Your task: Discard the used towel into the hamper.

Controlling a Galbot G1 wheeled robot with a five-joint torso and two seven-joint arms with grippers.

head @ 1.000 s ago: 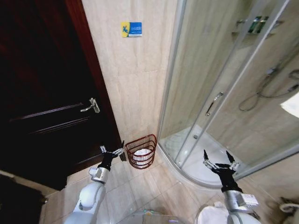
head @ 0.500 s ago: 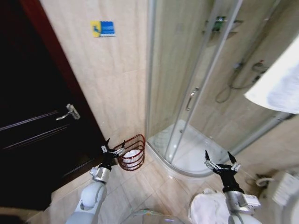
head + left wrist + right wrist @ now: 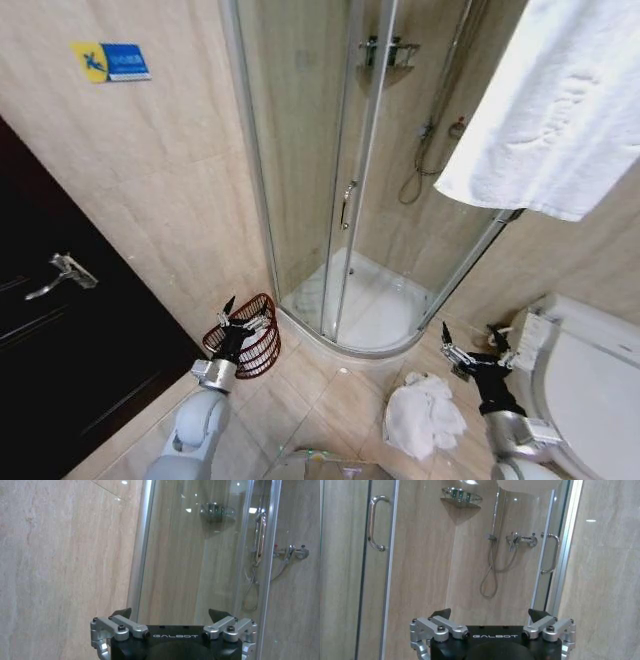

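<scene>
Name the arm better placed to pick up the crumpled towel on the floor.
Right, probably. The right claw hangs open just beside the crumpled white towel on the floor. The left claw, also open, sits across the floor in front of the hamper.

A bathroom: glass shower cabin (image 3: 340,200), toilet (image 3: 590,380), tiled walls.

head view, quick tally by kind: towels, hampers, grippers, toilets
towels: 2, one hanging, one crumpled on the floor
hampers: 1, hamper
grippers: 2, left gripper, right gripper
toilets: 1, toilet
total: 6
</scene>
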